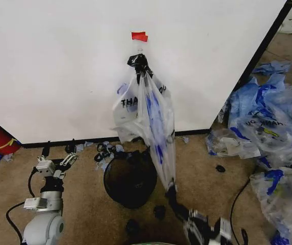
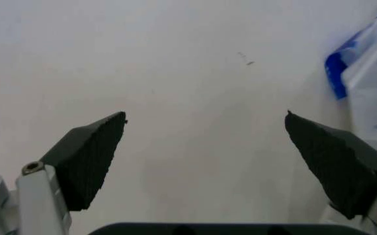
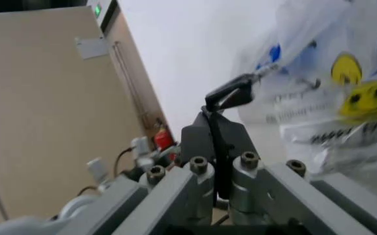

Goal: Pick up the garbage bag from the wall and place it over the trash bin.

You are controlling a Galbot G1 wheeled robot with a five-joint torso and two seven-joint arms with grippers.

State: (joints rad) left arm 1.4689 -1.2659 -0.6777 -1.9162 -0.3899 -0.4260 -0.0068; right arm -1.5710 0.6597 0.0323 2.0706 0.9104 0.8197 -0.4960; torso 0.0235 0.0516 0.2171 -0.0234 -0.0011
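Thin see-through plastic with blue trim and black lettering made up the garbage bag (image 1: 153,117), which hung from a black knot at a small hook on the large white flat wall panel (image 1: 59,66), just under a red tape strip (image 1: 139,36). Our right gripper (image 1: 171,190) had its jaws closed flat on the bag's lower corner, and the film ran taut from the hook down to them; in the right wrist view the dark pads (image 3: 217,139) met with the bag's yellow smiley faces (image 3: 361,95) just past them. Beside those jaws, toward our left arm, the small round black wire-mesh trash bin (image 1: 130,178) stood on the brown floor, touching the hanging plastic. Our left gripper (image 1: 67,161) waited raised in front of the white panel, its jaws spread wide and holding nothing, well apart from the bag. Behind the right jaws lay a big heap of blue-and-clear bags (image 1: 268,127).
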